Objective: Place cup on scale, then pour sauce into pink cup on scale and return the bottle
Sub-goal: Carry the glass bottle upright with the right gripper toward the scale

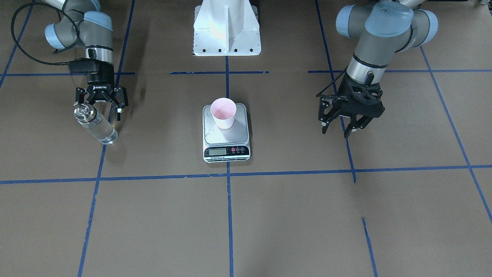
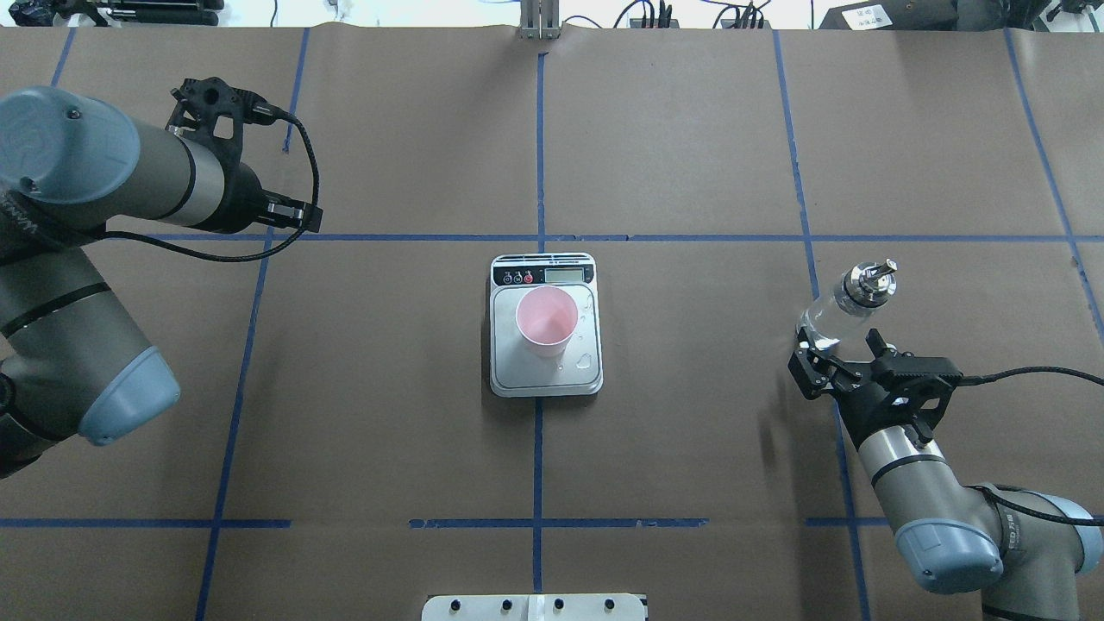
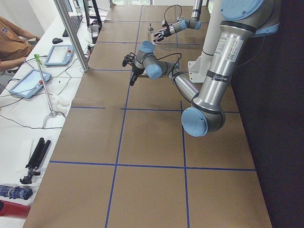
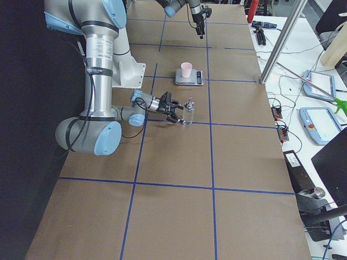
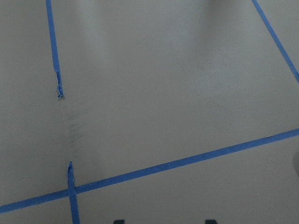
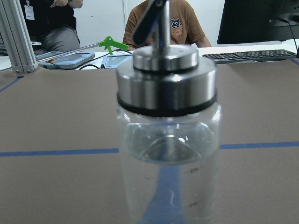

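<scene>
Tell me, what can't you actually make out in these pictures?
- Display of the scale: digits too small to read in the front-facing and overhead views.
- Base of the bottle: cut off by the right wrist view's bottom edge.
- Contents of the cup: clear liquid, if any, cannot be told; too small in every view.
- Fingers of the left gripper: the left wrist view's bottom edge cuts off all but the tips.

Brown paper [image 1: 153, 231] is covering the table, blue tape [image 1: 229, 215] is gridding it, a white bench [image 3: 19, 118] is running alongside carrying tablets [image 4: 322, 122] and a keyboard [image 6: 247, 55], an aluminium post [image 3: 71, 33] is standing at its edge, and a person in a brown shirt [image 6: 189, 23] is sitting there.
</scene>
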`<state>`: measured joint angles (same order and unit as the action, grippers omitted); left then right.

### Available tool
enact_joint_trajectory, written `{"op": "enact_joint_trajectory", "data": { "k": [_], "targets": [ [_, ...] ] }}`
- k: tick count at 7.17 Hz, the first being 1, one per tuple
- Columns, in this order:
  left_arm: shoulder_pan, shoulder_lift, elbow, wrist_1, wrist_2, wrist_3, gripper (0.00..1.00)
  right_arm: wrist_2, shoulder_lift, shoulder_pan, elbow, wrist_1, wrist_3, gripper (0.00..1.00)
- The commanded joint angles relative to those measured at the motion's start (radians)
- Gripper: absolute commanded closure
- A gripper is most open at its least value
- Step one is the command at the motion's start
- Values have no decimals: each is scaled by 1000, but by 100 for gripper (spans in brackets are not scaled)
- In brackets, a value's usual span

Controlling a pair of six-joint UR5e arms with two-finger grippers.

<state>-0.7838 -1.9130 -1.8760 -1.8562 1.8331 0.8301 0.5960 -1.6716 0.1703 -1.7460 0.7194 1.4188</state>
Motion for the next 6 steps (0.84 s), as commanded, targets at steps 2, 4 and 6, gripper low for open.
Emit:
{"op": "enact_joint_trajectory", "data": {
  "k": [2, 4, 6],
  "targets": [
    [0, 0, 0, 0, 0, 0, 34, 1, 51, 34, 57, -5, -15, 2],
    [-2, 0, 1, 0, 0, 0, 27, 2, 65, 52, 66, -5, -37, 3],
    [-2, 0, 1, 0, 0, 0, 27, 2, 67, 61, 89, -6, -41, 3]
  ]
}}
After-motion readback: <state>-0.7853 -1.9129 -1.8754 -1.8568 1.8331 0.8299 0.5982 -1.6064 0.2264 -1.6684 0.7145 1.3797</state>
